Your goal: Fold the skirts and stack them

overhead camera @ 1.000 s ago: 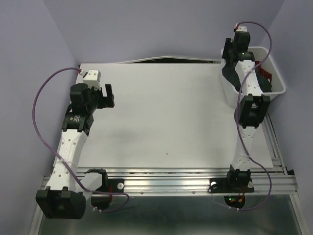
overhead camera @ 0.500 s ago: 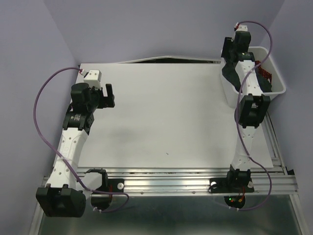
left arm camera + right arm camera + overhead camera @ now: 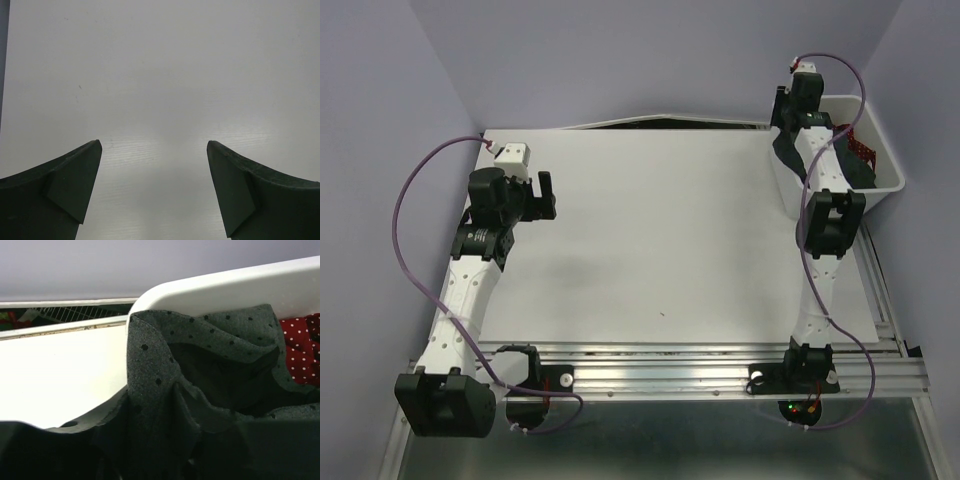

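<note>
Desk: Caption pls. What's in shot, biggest first?

Op: Overhead cam: the white table (image 3: 660,230) fills the frame, w/ both arm bases (image 3: 790,370) along its near edge. The white bin (image 3: 788,198) sits at the far-right corner.

Desk: Skirts?

Op: The two I can see are in that bin. The charcoal skirt (image 3: 165,390), dark-dotted, spills over the bin's left wall and hangs down the outside. The red skirt (image 3: 300,352), w/ tiny white dots, lies deeper in, touching the charcoal one on the right of my R wrist cam.

Desk: Grippers?

Op: My left gripper (image 3: 154,145) hovers over the table's left side, well apart from the bin, fingers spread wide. My right gripper (image 3: 788,128) points down at the bin's far-left corner, right above the charcoal cloth. On the wrist cam its fingers are lost in dark fabric, so I can't tell if they're spread or pinching.
</note>
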Controlling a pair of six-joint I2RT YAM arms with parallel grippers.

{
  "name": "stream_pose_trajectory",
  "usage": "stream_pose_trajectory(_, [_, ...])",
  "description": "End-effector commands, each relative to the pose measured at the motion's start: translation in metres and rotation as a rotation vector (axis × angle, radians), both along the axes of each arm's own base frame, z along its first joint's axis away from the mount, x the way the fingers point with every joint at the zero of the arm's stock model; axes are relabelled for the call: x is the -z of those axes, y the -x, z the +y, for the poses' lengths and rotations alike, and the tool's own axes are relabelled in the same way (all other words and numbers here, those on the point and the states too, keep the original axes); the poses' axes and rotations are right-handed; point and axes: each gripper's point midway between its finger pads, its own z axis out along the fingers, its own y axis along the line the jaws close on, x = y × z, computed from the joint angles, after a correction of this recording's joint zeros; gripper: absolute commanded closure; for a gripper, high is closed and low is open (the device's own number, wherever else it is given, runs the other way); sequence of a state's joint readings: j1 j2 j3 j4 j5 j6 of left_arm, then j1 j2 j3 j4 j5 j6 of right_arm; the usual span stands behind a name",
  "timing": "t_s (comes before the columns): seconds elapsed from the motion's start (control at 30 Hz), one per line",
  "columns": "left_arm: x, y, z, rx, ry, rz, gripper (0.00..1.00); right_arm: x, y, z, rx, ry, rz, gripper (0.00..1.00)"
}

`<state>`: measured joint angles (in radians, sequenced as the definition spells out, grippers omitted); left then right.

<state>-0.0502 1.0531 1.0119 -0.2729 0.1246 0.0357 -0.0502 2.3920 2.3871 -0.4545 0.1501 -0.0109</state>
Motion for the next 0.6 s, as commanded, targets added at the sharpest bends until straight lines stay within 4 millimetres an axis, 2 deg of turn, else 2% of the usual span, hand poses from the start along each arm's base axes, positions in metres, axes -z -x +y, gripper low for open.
stream_pose_trajectory(0.0, [-0.017,-0.006,-0.003,0.009,0.017,-0.058,0.01,-0.042,-0.008,-0.010,0.030,0.027,-0.114,0.62])
stream_pose_trajectory(0.07, [-0.017,-0.006,-0.003,0.010,0.019,-0.056,0.01,-0.050,-0.005,-0.017,0.042,0.030,-0.128,0.60])
stream_pose_trajectory(0.1, [-0.016,-0.006,-0.003,0.013,0.020,-0.056,0.02,-0.054,-0.004,-0.017,0.043,0.030,-0.132,0.52])
stream_pose_trajectory(0.13, [-0.016,-0.006,-0.004,0.014,0.021,-0.055,0.02,-0.055,-0.004,-0.017,0.041,0.033,-0.136,0.35])
stream_pose_trajectory(0.2, [-0.017,-0.007,-0.004,0.016,0.021,-0.058,0.02,-0.059,-0.002,-0.015,0.030,0.032,-0.147,0.35])
stream_pose_trajectory(0.23, [-0.018,-0.007,-0.005,0.019,0.025,-0.059,0.01,-0.070,0.000,-0.014,0.026,0.031,-0.168,0.41])
stream_pose_trajectory(0.3, [-0.017,-0.008,-0.006,0.024,0.026,-0.056,0.02,-0.074,0.001,-0.013,0.023,0.028,-0.183,0.50])
stream_pose_trajectory(0.37, [-0.018,-0.007,-0.006,0.024,0.028,-0.057,0.02,-0.074,0.001,-0.013,0.020,0.027,-0.185,0.58])
stream_pose_trajectory(0.4, [-0.018,-0.007,-0.006,0.024,0.026,-0.057,0.01,-0.075,0.001,-0.019,0.026,0.030,-0.185,0.62])
stream_pose_trajectory(0.43, [-0.018,-0.007,-0.006,0.023,0.028,-0.057,0.02,-0.074,0.001,-0.018,0.022,0.030,-0.184,0.70])
stream_pose_trajectory(0.53, [-0.018,-0.007,-0.005,0.022,0.026,-0.059,0.01,-0.074,0.000,-0.018,0.024,0.031,-0.185,0.84])
stream_pose_trajectory(0.57, [-0.019,-0.007,-0.005,0.023,0.024,-0.059,0.01,-0.076,0.000,-0.019,0.029,0.033,-0.188,0.85])
